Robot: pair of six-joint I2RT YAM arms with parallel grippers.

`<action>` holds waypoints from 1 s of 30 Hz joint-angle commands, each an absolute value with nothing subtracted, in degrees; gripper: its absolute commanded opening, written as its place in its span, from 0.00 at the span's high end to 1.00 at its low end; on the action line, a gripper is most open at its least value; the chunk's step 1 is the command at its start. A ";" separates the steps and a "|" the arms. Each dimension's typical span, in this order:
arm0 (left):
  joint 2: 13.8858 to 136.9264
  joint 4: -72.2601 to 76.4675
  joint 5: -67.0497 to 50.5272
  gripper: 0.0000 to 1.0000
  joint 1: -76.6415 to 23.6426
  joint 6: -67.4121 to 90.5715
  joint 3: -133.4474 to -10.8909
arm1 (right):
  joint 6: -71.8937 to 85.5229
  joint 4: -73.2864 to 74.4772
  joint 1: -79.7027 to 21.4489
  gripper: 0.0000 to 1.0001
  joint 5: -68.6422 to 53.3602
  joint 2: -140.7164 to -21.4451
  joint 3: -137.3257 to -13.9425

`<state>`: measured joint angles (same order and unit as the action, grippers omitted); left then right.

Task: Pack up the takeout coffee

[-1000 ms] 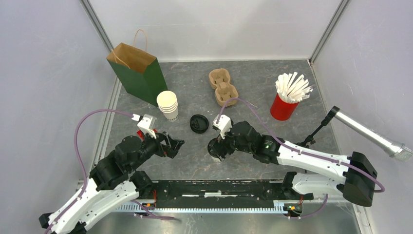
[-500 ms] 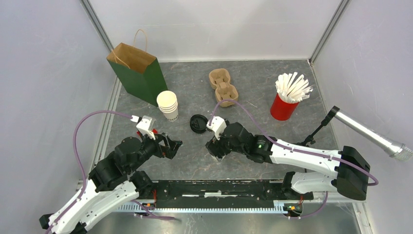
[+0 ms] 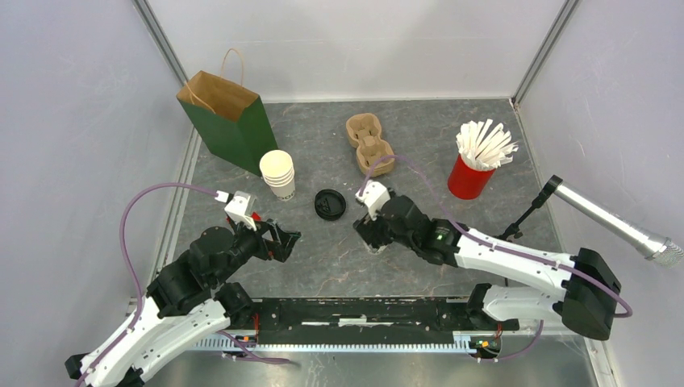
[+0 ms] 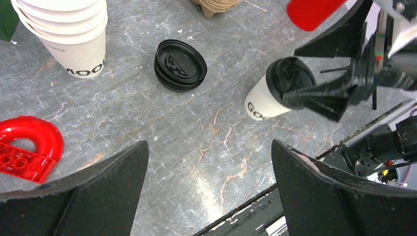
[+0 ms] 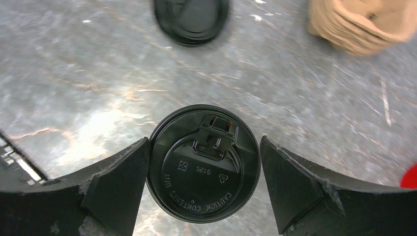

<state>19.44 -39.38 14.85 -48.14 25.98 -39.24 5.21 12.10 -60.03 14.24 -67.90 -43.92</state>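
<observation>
1 takeout coffee [image 4: 263, 101], lid on, standing mid-table on the near side of 1 stack of black lids [image 3: 329, 204]. Right gripper [image 5: 204, 147] straddles its lid, fingers at the rim on both sides; can't tell if clamped. Left gripper [image 4: 209, 145] is spread wide and holds nothing, with bare table under it. 1 stack of lidless cups [image 3: 278, 173]. 1 green bag [image 3: 230, 121] at the back-left wall, mouth open. 1 red cup [image 3: 466, 184] full of white straws, back right.

Coffee lid [image 5: 203, 164] reads "CAUTION CONTENTS HOT"; stacked cups [image 4: 74, 46] show "MOO".
</observation>
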 commanded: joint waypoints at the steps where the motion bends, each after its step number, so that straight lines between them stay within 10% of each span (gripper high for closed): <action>1: 18.82 -38.93 16.00 0.00 -48.43 23.71 -39.13 | 3.78 13.74 -52.80 0.12 16.68 -64.28 -41.10; 15: 19.25 -38.94 15.89 0.00 -48.43 23.73 -39.04 | -1.48 15.79 -27.23 0.08 14.28 -62.49 -39.80; 30: 20.54 -39.09 16.33 0.00 -48.43 23.55 -39.17 | -1.98 19.96 -24.95 0.02 6.16 -59.74 -45.37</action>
